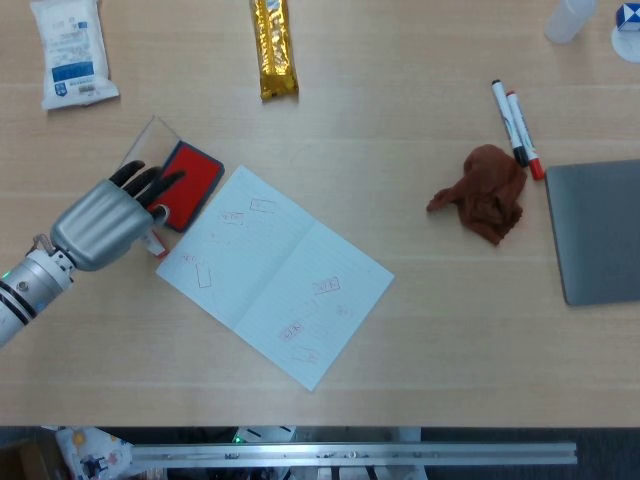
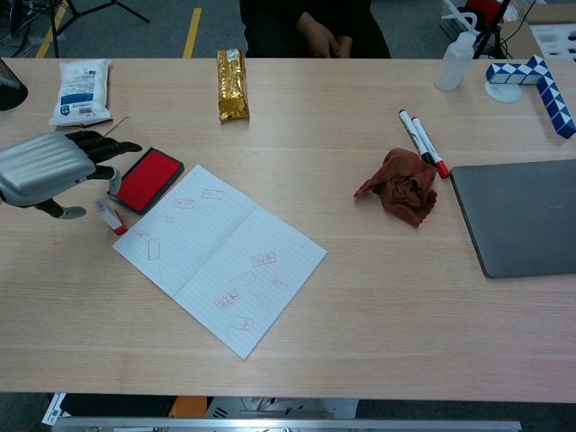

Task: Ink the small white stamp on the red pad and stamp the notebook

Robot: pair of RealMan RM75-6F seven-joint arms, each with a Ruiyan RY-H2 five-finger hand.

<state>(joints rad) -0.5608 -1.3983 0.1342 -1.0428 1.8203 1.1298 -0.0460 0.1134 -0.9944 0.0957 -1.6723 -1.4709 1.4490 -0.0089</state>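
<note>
1. The left hand [image 1: 110, 215] hovered at the left edge of the frame, its silver back uppermost and its dark fingers [image 2: 108, 142] spread apart toward the ink pad; it held nothing. In the chest view its thumb pointed down toward the table [image 2: 378, 306].
2. The right hand appeared in neither view.
3. The small white stamp [image 2: 111, 216], red at one end, lay on its side on the table just below the left hand, between the hand and the notebook's left corner. In the head view only its lower end showed past the hand [image 1: 156, 246].
4. The red ink pad [image 2: 146, 179] sat open in its dark tray, just beyond the fingertips and beside the notebook's upper-left edge; its clear lid [image 1: 147, 141] stood tipped behind it.
5. The notebook [image 1: 273, 273] lay open and turned at an angle, left of centre, with several faint red stamp marks on both pages.
6. Upper left: a white packet [image 1: 70, 50]. Upper centre: a gold-wrapped bar [image 1: 273, 47].
7. Right of centre: a crumpled brown cloth [image 1: 485, 192], with two markers [image 1: 515, 125] lying side by side just above it.
8. Right edge: a closed grey laptop [image 1: 598, 230].
9. Upper right, chest view: a plastic squeeze bottle [image 2: 453, 58] and a blue-and-white snake puzzle [image 2: 535, 81].
</note>
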